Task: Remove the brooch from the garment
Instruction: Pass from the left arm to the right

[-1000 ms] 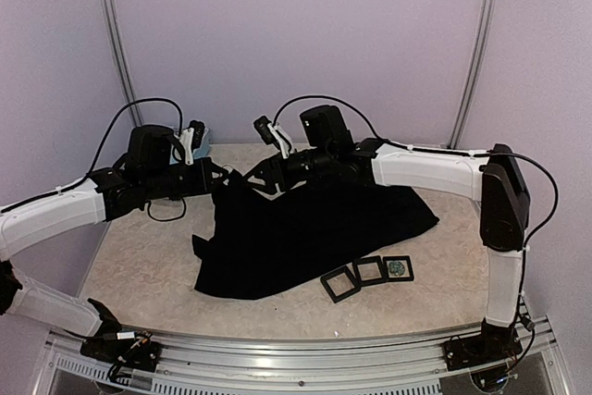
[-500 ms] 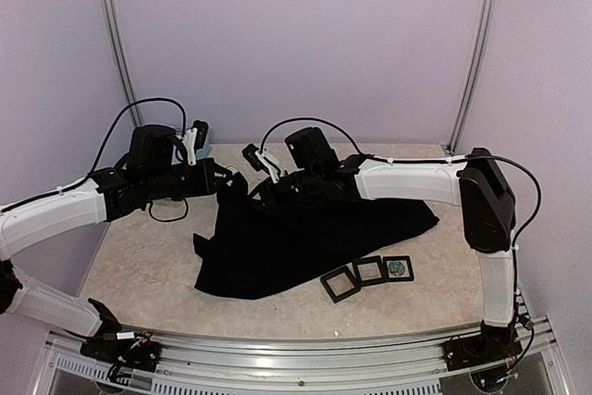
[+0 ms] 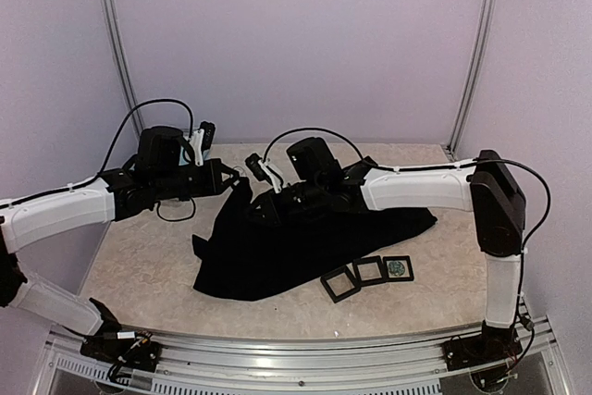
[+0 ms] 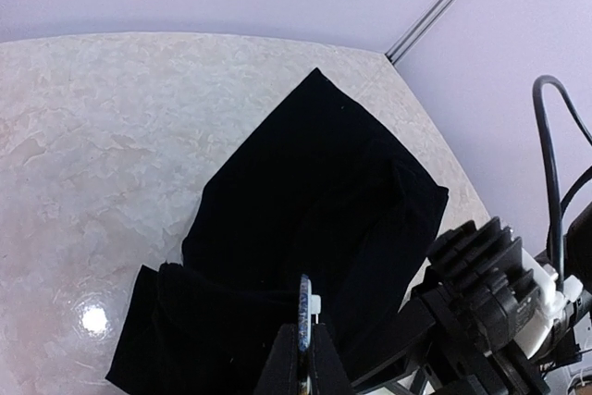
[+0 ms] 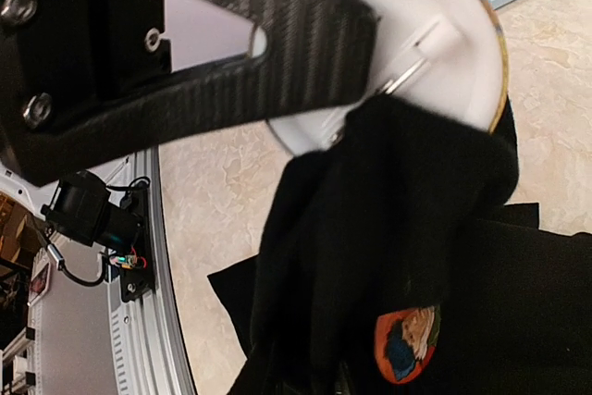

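One probably stiff, light brooch (image 5: 416, 34), pinned to a lifted fold of the soft, limp garment (image 3: 305, 247) trailing onto the desk (image 3: 139, 265), clamped by its rim in the closed left tool (image 4: 303, 335); right tool (image 3: 264, 207) opening impossible to tell; best to pinch cloth beside the pin (image 5: 407, 67).

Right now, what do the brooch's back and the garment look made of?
brooch: back looks smooth white, plastic or painted metal, with a shiny wire-like pin. garment: matte black cloth, hanging limp in folds.
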### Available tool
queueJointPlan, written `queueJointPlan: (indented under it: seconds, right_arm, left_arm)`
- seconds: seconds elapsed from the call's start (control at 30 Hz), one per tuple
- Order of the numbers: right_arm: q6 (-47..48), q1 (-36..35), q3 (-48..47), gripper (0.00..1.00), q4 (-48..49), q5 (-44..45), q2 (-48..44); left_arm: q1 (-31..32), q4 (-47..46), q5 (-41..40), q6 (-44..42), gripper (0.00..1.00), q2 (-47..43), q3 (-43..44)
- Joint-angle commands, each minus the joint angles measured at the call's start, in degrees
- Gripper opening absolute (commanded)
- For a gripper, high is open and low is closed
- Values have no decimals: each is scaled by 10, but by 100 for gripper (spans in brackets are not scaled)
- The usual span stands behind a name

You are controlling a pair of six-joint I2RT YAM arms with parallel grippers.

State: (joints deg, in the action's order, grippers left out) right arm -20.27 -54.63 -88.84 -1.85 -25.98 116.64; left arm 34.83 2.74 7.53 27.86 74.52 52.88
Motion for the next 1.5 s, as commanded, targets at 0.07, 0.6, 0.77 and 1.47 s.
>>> queueJointPlan:
  seconds: [0.07,0.6,0.77,1.47]
  right_arm:
    - [-56,8,60,38,24,40,-109]
    - [-142,69,98,48,159,-110,-115]
    - [-192,72,99,45,208,-119,-102]
    - [-260,71,121,11,317,-171,-70]
  left_arm:
    - [0,-84,26,25,0,-5,0]
    - [5,-174,164,138,0,-49,-66]
    - [5,-182,159,136,0,-64,-70]
    - [3,-218,191,172,0,-52,-69]
